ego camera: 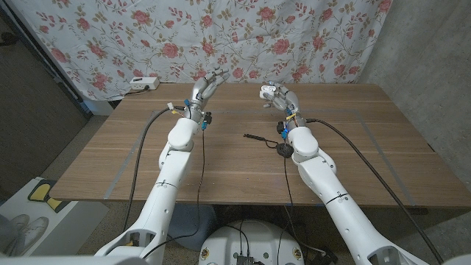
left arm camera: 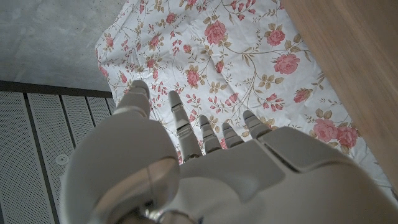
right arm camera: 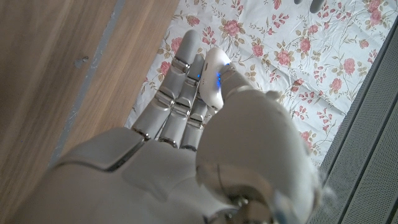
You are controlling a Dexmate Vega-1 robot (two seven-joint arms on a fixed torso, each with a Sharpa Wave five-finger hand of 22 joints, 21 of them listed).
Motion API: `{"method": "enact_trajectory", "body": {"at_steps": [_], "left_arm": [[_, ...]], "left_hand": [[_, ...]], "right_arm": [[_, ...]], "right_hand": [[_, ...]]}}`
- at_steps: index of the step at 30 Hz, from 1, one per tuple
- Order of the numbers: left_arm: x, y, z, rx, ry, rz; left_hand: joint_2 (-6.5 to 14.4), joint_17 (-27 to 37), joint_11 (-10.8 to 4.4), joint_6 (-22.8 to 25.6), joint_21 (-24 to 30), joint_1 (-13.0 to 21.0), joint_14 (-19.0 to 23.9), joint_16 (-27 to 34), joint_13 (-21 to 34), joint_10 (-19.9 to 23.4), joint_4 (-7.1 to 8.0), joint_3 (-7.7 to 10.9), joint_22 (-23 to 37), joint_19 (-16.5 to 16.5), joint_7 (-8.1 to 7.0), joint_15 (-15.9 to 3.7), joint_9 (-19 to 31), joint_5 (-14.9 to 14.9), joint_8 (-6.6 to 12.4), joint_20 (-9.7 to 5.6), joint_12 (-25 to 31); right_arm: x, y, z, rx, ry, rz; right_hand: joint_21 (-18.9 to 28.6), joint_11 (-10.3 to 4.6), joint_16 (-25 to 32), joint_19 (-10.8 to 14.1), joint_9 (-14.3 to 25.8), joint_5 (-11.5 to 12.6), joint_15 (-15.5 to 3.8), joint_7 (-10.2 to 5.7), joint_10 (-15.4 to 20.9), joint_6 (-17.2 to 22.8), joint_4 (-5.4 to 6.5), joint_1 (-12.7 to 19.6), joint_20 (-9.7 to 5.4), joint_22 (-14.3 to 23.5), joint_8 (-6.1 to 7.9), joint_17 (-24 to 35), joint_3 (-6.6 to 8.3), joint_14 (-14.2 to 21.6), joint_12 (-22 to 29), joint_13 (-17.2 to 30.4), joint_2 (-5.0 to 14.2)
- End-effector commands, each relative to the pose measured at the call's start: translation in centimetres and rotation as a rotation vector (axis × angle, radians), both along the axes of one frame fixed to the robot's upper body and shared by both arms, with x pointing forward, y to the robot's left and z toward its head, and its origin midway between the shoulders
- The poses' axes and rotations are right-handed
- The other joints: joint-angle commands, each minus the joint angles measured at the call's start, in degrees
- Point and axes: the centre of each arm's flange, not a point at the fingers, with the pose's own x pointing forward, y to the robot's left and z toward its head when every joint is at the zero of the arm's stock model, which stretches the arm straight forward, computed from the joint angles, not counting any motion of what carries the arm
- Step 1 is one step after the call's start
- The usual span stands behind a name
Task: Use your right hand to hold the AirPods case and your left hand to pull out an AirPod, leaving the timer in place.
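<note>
Taking the floral cloth at the far edge of the wooden table as our landmark, we started at the left. Our left hand was raised near the cloth, its fingers spread apart with nothing between them; the left wrist view showed only the flowered fabric beyond the fingertips.

Further right, at about the same nearness to the cloth, our right hand held the AirPods case, a smooth white rounded thing with a small blue light on it, pinned between thumb and fingers. In the right wrist view the case's long axis ran along the line of the fingers, its rounded end pointing out toward the cloth (we could not tell whether the lid was open, nor which end was the lid).

The relation that mattered: the case lay to the right of the empty left hand, the two well apart with bare table below the gap. We judged the left hand would have to cross rightward to reach it.

Nearer us than the cloth, beside the right forearm, a small dark object sat on the table; whether that was the timer we could not say.
</note>
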Motion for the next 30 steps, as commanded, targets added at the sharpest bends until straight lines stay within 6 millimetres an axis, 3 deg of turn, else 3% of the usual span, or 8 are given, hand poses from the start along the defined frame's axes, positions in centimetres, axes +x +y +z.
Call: {"method": "enact_trajectory", "body": {"at_steps": [1, 3, 6, 8, 19, 24, 30], "left_arm": [[-1.3, 0.6, 1.6, 0.107, -0.056, 0.037], [-1.7, 0.7, 2.2, 0.141, -0.074, 0.055], [-2.9, 1.0, 3.5, 0.233, -0.121, 0.139], [-3.9, 0.9, 4.3, 0.301, -0.177, 0.222], [-5.2, 1.1, 6.2, 0.367, -0.194, 0.208], [-6.9, 1.0, 7.6, 0.475, -0.275, 0.348], [-6.5, 1.5, 8.3, 0.494, -0.282, 0.345]], "left_hand": [[-1.07, 0.18, -0.58, -5.01, 0.30, -0.12, -0.66, 0.58, -0.04, 2.67, 0.22, -0.05, 0.14, -0.43, -1.73, -0.03, 0.14, -0.12, -2.98, 0.28, 1.26], [-1.34, 0.17, -0.58, -8.94, 0.45, -0.06, -0.63, 0.79, -0.01, 3.48, 0.19, -0.02, 0.12, -0.43, -2.72, -0.10, 0.14, -0.15, -4.71, 0.27, 1.62], [-1.40, 0.14, -1.16, -11.50, 0.57, 0.01, -0.46, 1.02, 0.08, 6.27, 0.21, 0.09, 0.11, -0.40, -3.24, -0.12, 0.15, -0.13, -5.31, 0.28, 2.64], [-1.40, 0.14, -1.30, -11.73, 0.60, 0.02, -0.30, 1.10, 0.10, 6.54, 0.22, 0.11, 0.11, -0.35, -3.28, -0.03, 0.15, -0.12, -5.29, 0.40, 2.73], [-1.49, 0.10, -1.98, -12.19, 0.84, -0.22, 1.55, 1.79, 0.29, 9.87, 0.40, 0.09, 0.08, 0.24, -3.26, 0.15, 0.16, -0.06, -4.89, 0.71, 3.82], [-1.54, 0.05, -2.43, -12.55, 1.21, -0.33, 3.01, 2.20, 0.46, 12.42, 0.44, 0.12, 0.07, 1.29, -3.28, 0.18, 0.17, 0.01, -4.65, 0.47, 4.59], [-1.68, 0.04, -2.75, -12.22, 1.28, -0.68, 4.01, 2.43, 0.56, 13.91, 0.58, 0.00, 0.06, 1.65, -3.27, -0.22, 0.16, 0.00, -4.39, 0.41, 4.99]], "right_arm": [[-0.1, -0.3, 0.1, -0.020, 0.008, 0.001], [-0.1, -0.3, 0.2, -0.024, 0.008, 0.002], [0.0, -0.3, 0.2, -0.026, 0.007, 0.003], [0.0, -0.3, 0.3, -0.029, 0.006, 0.003], [0.0, -0.3, 0.2, -0.031, 0.010, 0.008], [0.1, -0.3, 0.2, -0.029, 0.011, 0.007], [0.3, 0.1, 0.3, -0.035, 0.019, 0.022]], "right_hand": [[0.77, -7.64, -0.10, -0.43, 0.08, 0.43, -9.84, 0.40, 8.07, -0.42, 0.03, 0.83, -4.91, 0.05, -0.28, 0.30, -0.25, 2.37, 0.36, 1.10, 0.04], [0.89, -7.69, -0.12, -0.50, 0.08, 0.44, -9.84, 0.35, 8.07, -0.50, 0.04, 0.85, -4.91, 0.03, -0.35, 0.33, -0.28, 2.40, 0.28, 1.05, 0.05], [1.11, -7.72, -0.16, -0.64, 0.09, 0.45, -9.84, 0.38, 8.12, -1.01, 0.04, 0.89, -4.91, 0.00, -0.62, 0.39, -0.34, 2.42, 0.25, 1.08, 0.03], [1.25, -7.70, -0.18, -0.72, 0.09, 0.46, -9.86, 0.33, 8.16, -1.15, 0.04, 0.91, -4.90, -0.02, -0.72, 0.42, -0.37, 2.45, 0.24, 1.12, 0.02], [2.35, -8.08, -0.37, -1.19, 0.10, 0.54, -9.87, 0.90, 8.33, -2.67, 0.08, 1.06, -4.90, -0.13, -1.55, 0.65, -0.62, 2.64, 0.09, 1.37, 0.01], [2.60, -7.73, -0.42, -1.32, 0.11, 0.56, -9.89, 0.96, 8.44, -2.80, 0.08, 1.09, -4.89, -0.16, -1.65, 0.70, -0.68, 2.70, 0.01, 1.29, -0.02], [3.13, -7.74, -0.52, -1.56, 0.11, 0.61, -9.88, 0.94, 8.31, -3.02, 0.06, 1.20, -4.88, -0.20, -1.82, 0.79, -0.77, 2.80, -0.13, 1.45, -0.05]]}}
